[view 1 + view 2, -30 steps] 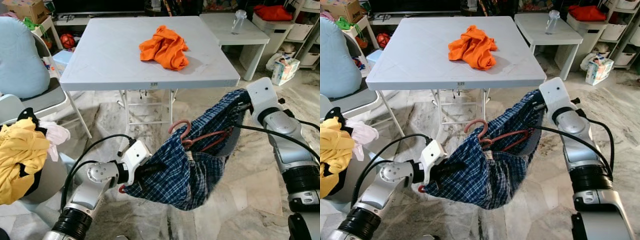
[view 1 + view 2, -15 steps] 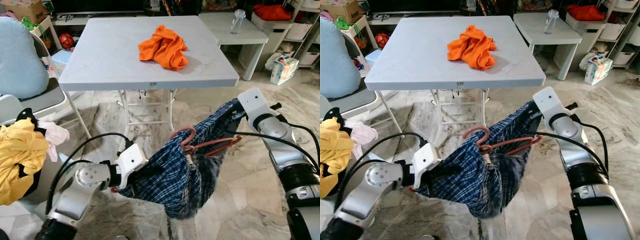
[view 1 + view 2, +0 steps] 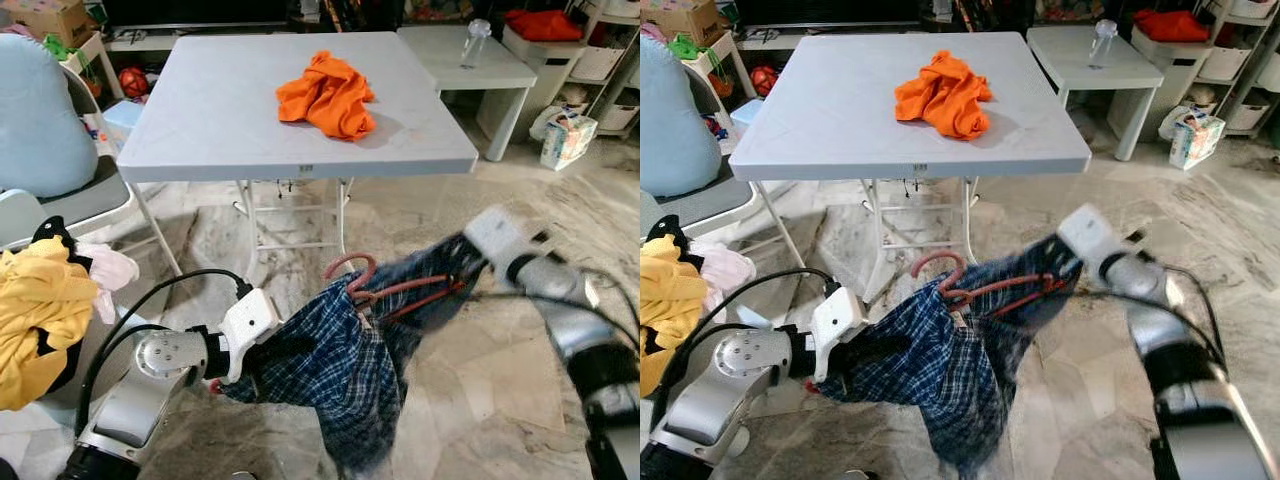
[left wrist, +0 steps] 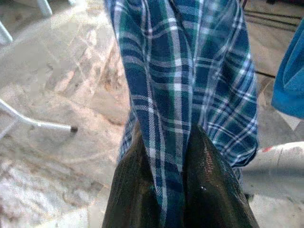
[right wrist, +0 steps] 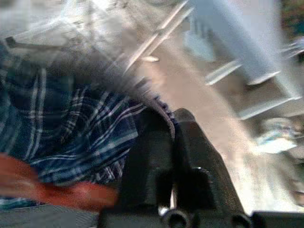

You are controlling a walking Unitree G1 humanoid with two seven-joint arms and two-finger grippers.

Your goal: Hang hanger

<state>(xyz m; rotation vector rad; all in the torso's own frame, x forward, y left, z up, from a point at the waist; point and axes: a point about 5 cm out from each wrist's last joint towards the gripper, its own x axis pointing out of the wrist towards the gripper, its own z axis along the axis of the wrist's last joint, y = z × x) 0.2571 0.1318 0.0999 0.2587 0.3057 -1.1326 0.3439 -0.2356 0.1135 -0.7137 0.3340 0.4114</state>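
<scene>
A blue plaid shirt (image 3: 340, 375) on a red hanger (image 3: 415, 293) hangs slung between my two grippers above the marble floor. The hanger's hook (image 3: 350, 270) pokes up from the collar. My left gripper (image 4: 171, 142) is shut on a fold of the shirt's lower left side, its fingers (image 4: 135, 190) pinching the cloth. At the shirt's upper right, my right gripper (image 5: 172, 126) is shut on the fabric edge, with the hanger's red arm (image 5: 52, 192) just beside it. The right arm (image 3: 540, 285) is motion-blurred.
A grey folding table (image 3: 230, 140) with an orange garment (image 3: 330, 92) stands straight ahead. Behind it on the right is a white side table (image 3: 505, 72) carrying a bottle (image 3: 477, 40). A chair with a blue cushion (image 3: 40, 110) and a yellow clothes heap (image 3: 35, 310) are on the left.
My right arm has dropped lower and inward, now blurred. The left gripper drew slightly left. The shirt sags deeper and hangs nearer the floor.
</scene>
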